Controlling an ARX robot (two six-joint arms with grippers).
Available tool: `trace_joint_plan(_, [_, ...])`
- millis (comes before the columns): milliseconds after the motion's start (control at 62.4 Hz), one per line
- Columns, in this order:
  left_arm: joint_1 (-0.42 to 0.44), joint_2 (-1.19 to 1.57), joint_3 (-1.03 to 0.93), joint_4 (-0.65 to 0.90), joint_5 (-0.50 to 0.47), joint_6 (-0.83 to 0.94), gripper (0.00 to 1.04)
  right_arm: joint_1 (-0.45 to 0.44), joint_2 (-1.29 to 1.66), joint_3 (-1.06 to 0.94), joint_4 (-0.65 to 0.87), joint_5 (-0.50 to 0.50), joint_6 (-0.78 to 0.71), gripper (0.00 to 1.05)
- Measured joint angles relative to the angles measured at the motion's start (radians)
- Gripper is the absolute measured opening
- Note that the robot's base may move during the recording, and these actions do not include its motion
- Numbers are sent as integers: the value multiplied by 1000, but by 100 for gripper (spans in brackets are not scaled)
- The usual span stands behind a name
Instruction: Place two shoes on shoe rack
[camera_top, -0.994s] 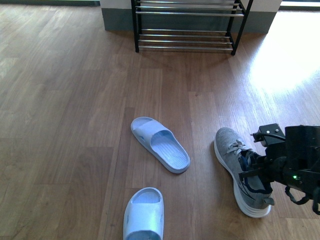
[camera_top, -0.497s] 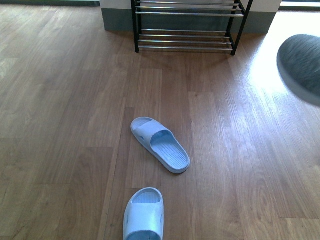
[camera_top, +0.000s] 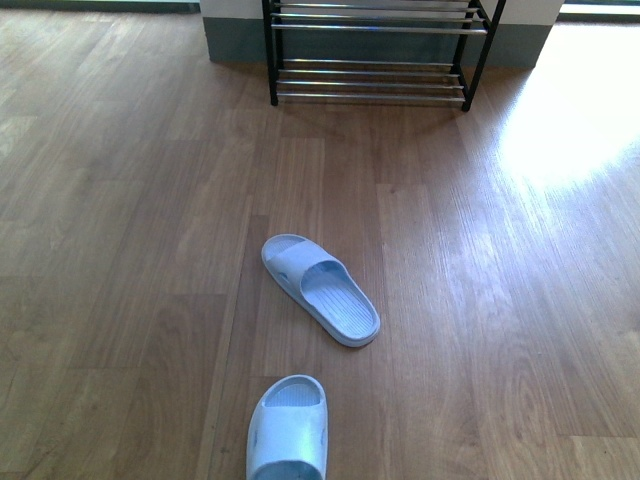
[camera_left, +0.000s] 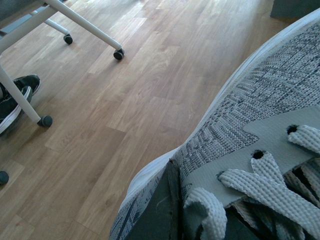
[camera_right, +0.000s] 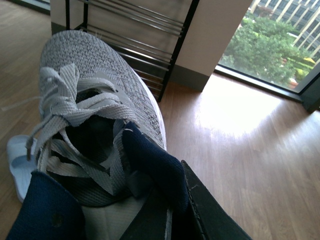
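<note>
Grey sneaker (camera_left: 260, 95) clamped in left jaws | second sneaker (camera_right: 100, 65) clamped at collar in right jaws | blue slide (camera_top: 322, 290), second slide (camera_top: 288, 432) on floor (camera_top: 120, 200) | rack (camera_top: 372, 82) beyond

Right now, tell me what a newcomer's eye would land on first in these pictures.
A grey knit sneaker fills each wrist view, close up and off the floor. In the front view two pale blue slides lie apart on the wooden floor, with the chrome-rodded shoe rack standing beyond them.
</note>
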Motion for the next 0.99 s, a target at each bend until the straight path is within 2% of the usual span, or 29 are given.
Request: trace_joint_plan(994, [0,0,-2,0,0,0,1,-2,0,-1,0,5,-11,1])
